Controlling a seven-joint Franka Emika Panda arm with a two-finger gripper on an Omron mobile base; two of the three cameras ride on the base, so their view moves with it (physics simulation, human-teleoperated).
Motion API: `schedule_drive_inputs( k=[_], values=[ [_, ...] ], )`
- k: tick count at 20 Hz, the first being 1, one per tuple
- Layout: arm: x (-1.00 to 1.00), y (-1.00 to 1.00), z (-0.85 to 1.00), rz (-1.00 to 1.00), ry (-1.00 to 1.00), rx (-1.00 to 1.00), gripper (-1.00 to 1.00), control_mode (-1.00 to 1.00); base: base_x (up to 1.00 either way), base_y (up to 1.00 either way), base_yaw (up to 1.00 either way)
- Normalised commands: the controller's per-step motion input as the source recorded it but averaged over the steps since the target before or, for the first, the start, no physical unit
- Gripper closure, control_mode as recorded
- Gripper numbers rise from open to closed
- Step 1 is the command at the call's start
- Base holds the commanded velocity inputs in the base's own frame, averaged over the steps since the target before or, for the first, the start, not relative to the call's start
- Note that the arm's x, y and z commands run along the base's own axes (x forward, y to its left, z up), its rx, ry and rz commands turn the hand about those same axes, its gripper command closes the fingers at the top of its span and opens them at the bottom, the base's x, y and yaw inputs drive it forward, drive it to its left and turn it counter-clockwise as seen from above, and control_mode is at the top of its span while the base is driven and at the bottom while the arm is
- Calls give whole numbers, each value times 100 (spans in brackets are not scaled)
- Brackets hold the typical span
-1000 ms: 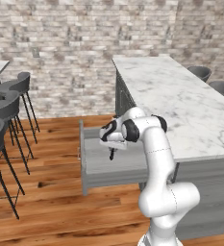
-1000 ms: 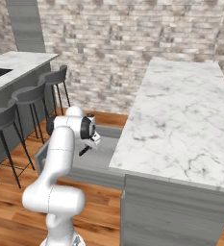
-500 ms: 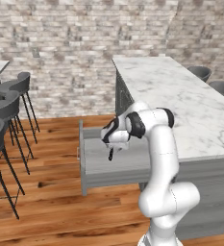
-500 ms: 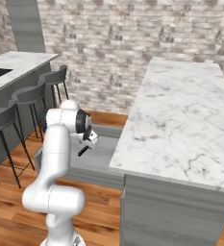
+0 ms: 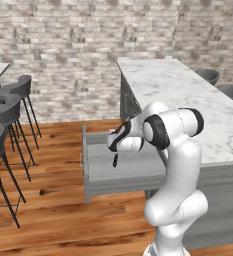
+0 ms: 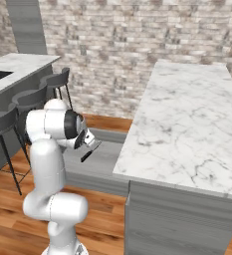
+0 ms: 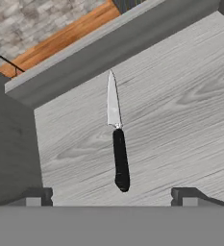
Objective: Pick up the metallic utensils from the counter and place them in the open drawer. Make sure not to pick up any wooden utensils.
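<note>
The knife (image 7: 117, 146), black-handled with a silver blade, lies below the spread fingertips of the gripper (image 7: 111, 196), apart from both, on the grey wood-grain floor of the open drawer (image 7: 180, 110). The jaws stand wide, gripping nothing. The drawer juts from the cabinets under the marble counter (image 5: 188, 95).

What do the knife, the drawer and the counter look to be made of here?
Knife: the blade is pale silver-grey, likely metal; the handle is smooth matte black, perhaps plastic, though the look leaves that open. Drawer: grey with visible wood grain across its floor, so apparently painted or stained wood. Counter: white with grey veins, seemingly polished marble. The open claw hangs above the knife.
</note>
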Motion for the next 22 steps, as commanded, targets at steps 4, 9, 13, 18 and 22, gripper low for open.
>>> schedule_drive_inputs(
  k=[4, 9, 13, 18, 22],
  values=[
    [-45, -6, 100, -7, -10, 3, -100, -100, 0, 0, 0],
    [-40, -5, 100, -8, 0, 1, -100, -100, 0, 0, 0],
    [-17, -2, 100, -1, 0, -7, -100, -100, 0, 0, 0],
    [-18, 0, 100, -1, 0, -4, -100, -100, 0, 0, 0],
    [-2, 0, 100, -3, 0, -1, -100, -100, 0, 0, 0]
  ],
)
